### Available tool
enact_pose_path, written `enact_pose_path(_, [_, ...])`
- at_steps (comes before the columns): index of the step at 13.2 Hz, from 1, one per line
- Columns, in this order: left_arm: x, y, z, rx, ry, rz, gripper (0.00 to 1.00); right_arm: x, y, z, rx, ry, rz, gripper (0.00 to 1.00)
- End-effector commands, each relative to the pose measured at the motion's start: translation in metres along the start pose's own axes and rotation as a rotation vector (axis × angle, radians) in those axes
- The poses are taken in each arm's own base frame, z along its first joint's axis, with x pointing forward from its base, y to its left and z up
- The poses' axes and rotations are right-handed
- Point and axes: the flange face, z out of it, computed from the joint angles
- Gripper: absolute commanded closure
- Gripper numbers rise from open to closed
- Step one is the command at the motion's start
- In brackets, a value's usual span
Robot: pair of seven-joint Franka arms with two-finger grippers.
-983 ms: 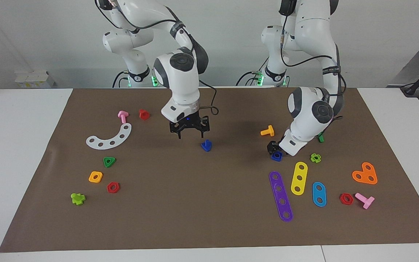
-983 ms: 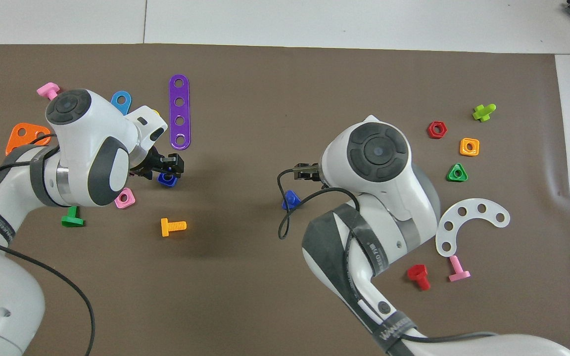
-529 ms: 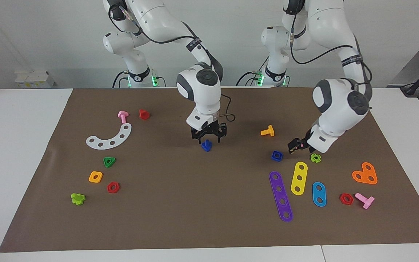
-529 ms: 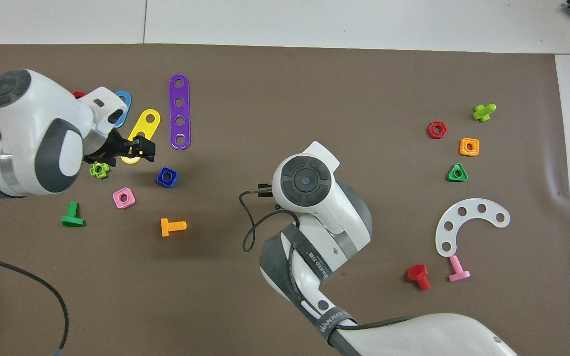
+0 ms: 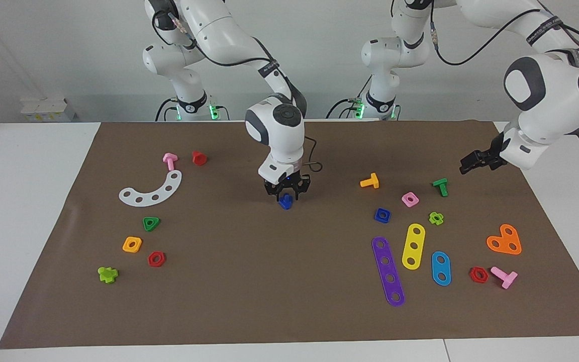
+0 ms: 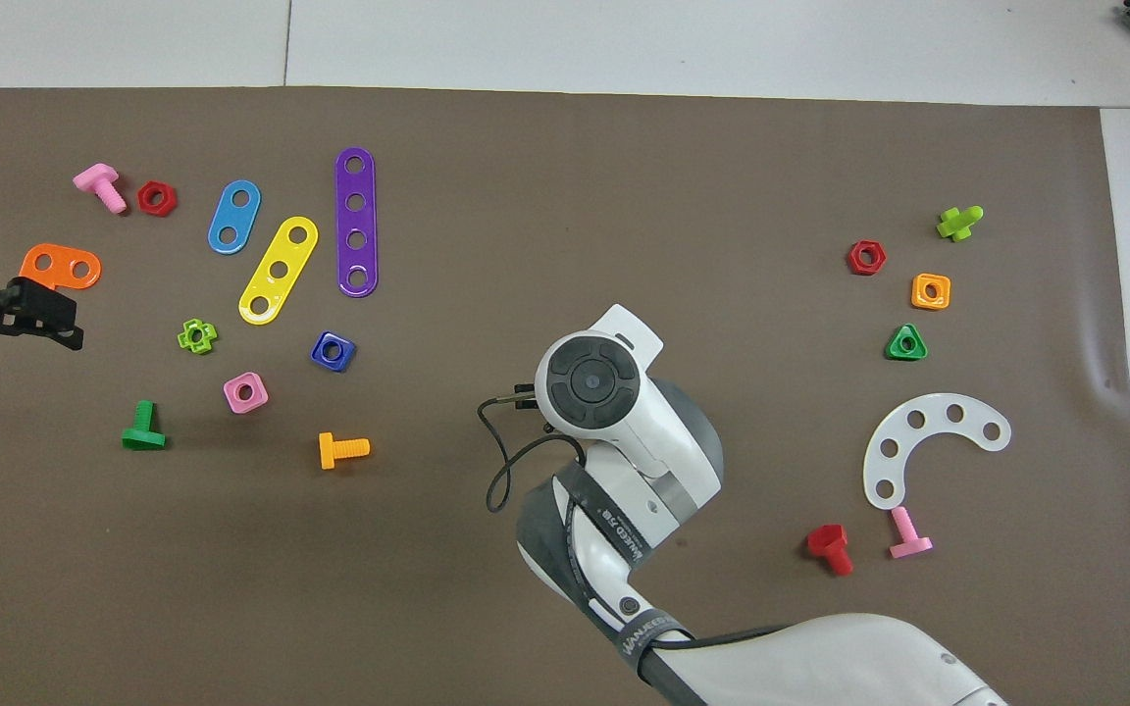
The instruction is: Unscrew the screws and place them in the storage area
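Note:
The blue screw (image 5: 285,201) stands on the brown mat (image 5: 289,281) near its middle, head down and shank up. My right gripper (image 5: 286,197) is low over it, pointing straight down, with a finger on either side of the screw; the fingers look open. In the overhead view the right arm's wrist (image 6: 590,380) hides the screw. My left gripper (image 5: 472,164) is open and empty, raised over the mat's edge at the left arm's end; it also shows in the overhead view (image 6: 47,324).
A blue square nut (image 5: 382,215), pink nut (image 5: 409,199), orange bolt (image 5: 370,181), green bolt (image 5: 440,186) and several flat strips lie toward the left arm's end. A white curved strip (image 5: 151,190), green triangular nut (image 5: 151,223) and other nuts and bolts lie toward the right arm's end.
My left gripper let go of the blue square nut, rose and swung out to the left arm's end. My right gripper moved over the blue screw and came down around it.

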Motion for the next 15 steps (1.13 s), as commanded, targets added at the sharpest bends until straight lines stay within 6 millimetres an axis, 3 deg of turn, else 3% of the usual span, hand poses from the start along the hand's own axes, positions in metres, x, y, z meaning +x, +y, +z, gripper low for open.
enact_pose_path(1, [-0.052,-0.014,0.001,0.002,0.034,0.000,0.00,-0.003,0.006,-0.009,-0.005,0.020,0.011,0.88])
enact_pose_path(2, [-0.054,-0.011,-0.008,0.004,0.063,0.010,0.00,-0.001,0.010,-0.015,-0.003,0.024,0.010,0.99])
enact_pose_path(5, [-0.046,0.010,-0.042,0.018,0.165,0.047,0.00,0.002,0.042,-0.025,-0.010,0.023,-0.026,1.00])
enact_pose_path(6, [-0.044,0.016,-0.050,0.020,0.201,0.059,0.00,0.004,0.056,-0.028,-0.012,0.026,-0.034,1.00])
enact_pose_path(8, [-0.040,0.047,-0.051,0.031,0.236,0.113,0.00,0.018,0.083,-0.028,-0.008,0.041,-0.032,1.00])
enact_pose_path(12, [-0.039,0.059,-0.094,0.049,0.266,0.126,0.00,0.060,0.175,-0.020,-0.014,0.065,-0.017,1.00])
enact_pose_path(15, [-0.051,0.061,-0.098,0.048,0.211,0.124,0.00,0.078,0.234,-0.012,-0.022,0.077,0.017,1.00])
